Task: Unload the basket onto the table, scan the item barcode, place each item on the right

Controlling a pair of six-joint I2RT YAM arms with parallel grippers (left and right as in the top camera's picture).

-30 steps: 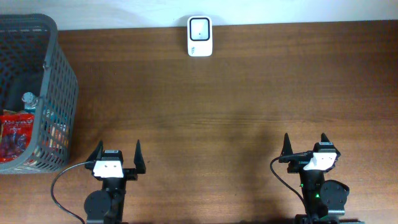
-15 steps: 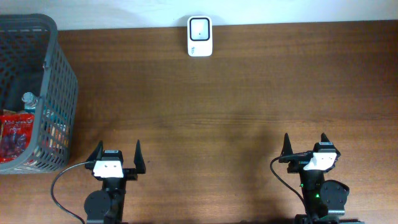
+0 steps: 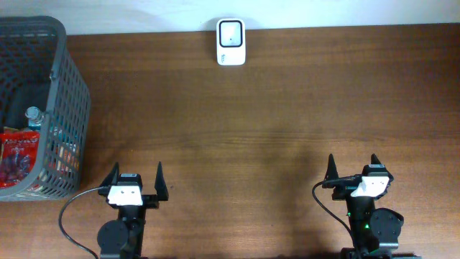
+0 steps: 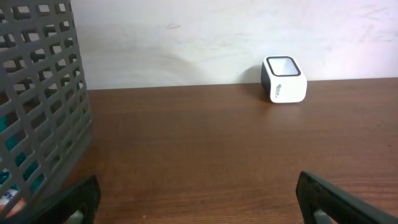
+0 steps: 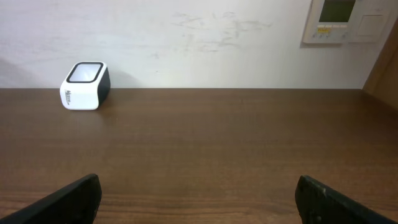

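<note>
A white barcode scanner (image 3: 231,42) with a dark window stands at the table's far edge, centre; it also shows in the left wrist view as the scanner (image 4: 284,79) and in the right wrist view as the scanner (image 5: 85,85). Items lie in the grey basket (image 3: 72,93) at far left: a red packet (image 3: 18,158) and a clear bottle top (image 3: 32,114). My left gripper (image 3: 134,175) rests open near the front edge, left of centre, nothing between its fingers. My right gripper (image 3: 352,165) stands open at front right, also holding nothing.
The grey mesh basket wall (image 4: 37,93) rises close on the left of my left gripper. A white wall runs behind the table, with a wall panel (image 5: 345,18) at the right. Bare brown wood lies between the grippers and the scanner.
</note>
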